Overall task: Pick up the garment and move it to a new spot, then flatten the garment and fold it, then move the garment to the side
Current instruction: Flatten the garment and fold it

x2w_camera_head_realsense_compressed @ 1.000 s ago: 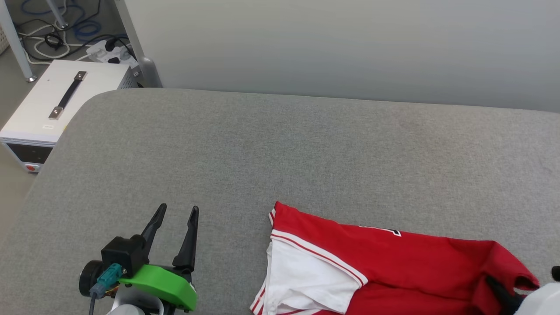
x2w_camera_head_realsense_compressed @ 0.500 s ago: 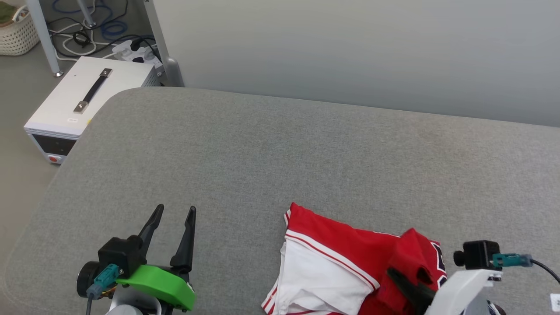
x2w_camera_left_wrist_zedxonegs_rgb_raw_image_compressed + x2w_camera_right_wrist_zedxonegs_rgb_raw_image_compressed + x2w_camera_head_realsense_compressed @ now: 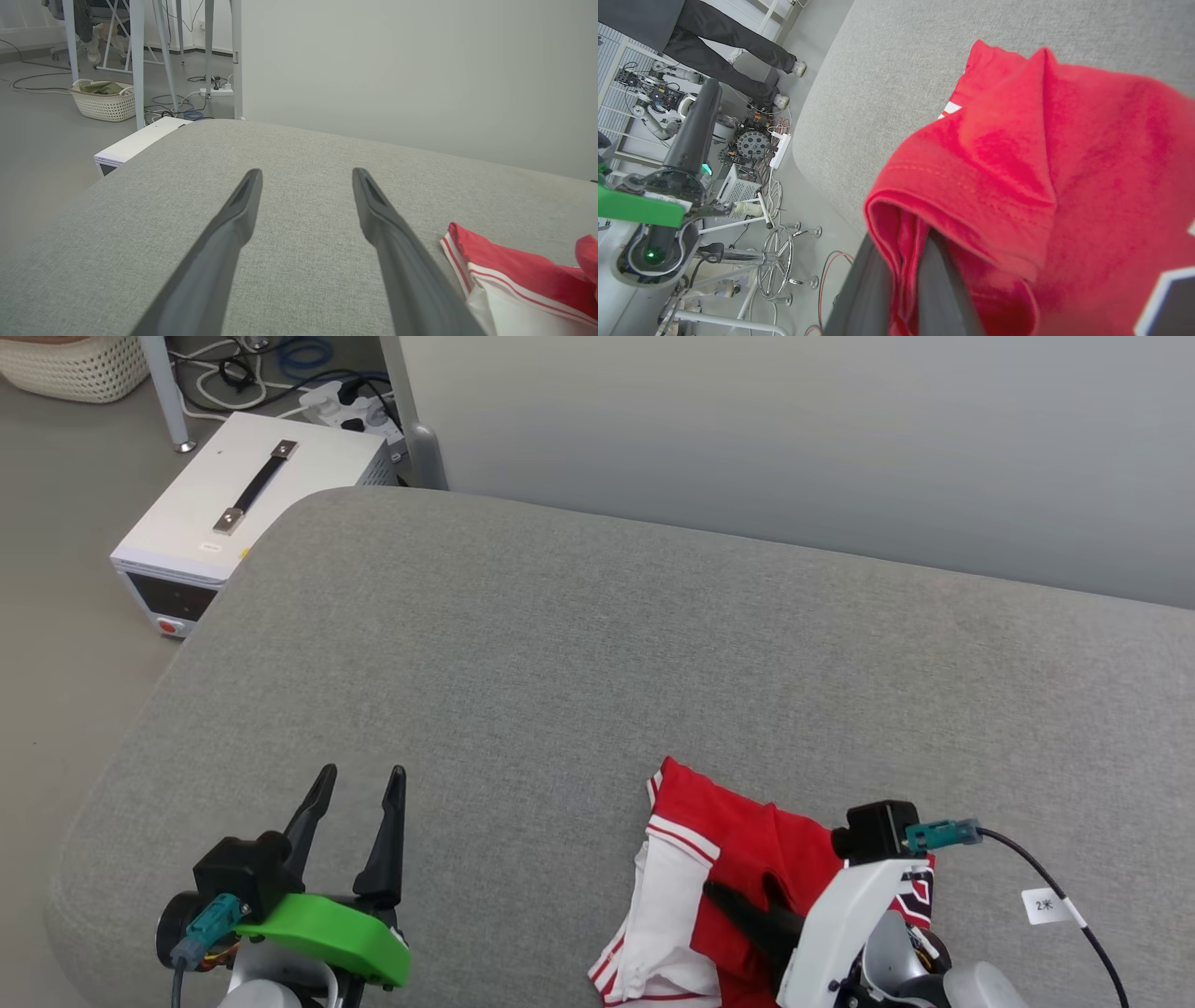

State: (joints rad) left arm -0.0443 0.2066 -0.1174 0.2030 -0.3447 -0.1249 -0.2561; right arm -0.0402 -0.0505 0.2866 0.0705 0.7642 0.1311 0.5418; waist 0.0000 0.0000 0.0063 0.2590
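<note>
The garment [image 3: 738, 845], a red jersey with a white striped sleeve, lies bunched at the near right of the grey padded table [image 3: 560, 644]. My right gripper [image 3: 739, 887] is shut on a fold of its red fabric, fingers pointing up and left over the shirt. In the right wrist view the red cloth [image 3: 1041, 163] drapes over the right gripper [image 3: 908, 284], pinched between the fingers. To the garment's left my left gripper [image 3: 362, 775] stands open over bare table, holding nothing. The left wrist view has the left gripper [image 3: 307, 173] spread wide, with the garment's sleeve edge [image 3: 514, 275] at lower right.
A white box with a black handle [image 3: 247, 513] sits on the floor off the table's far left corner, with cables and a power strip [image 3: 345, 401] behind it. A pale wall panel [image 3: 794, 448] backs the table. A wicker basket [image 3: 105, 98] and a person's legs [image 3: 738, 42] are farther off.
The head camera has shifted. My right gripper has come into view and drawn the garment's right part leftward over itself, so the shirt is more bunched. The left gripper stays open but has moved a little to the left.
</note>
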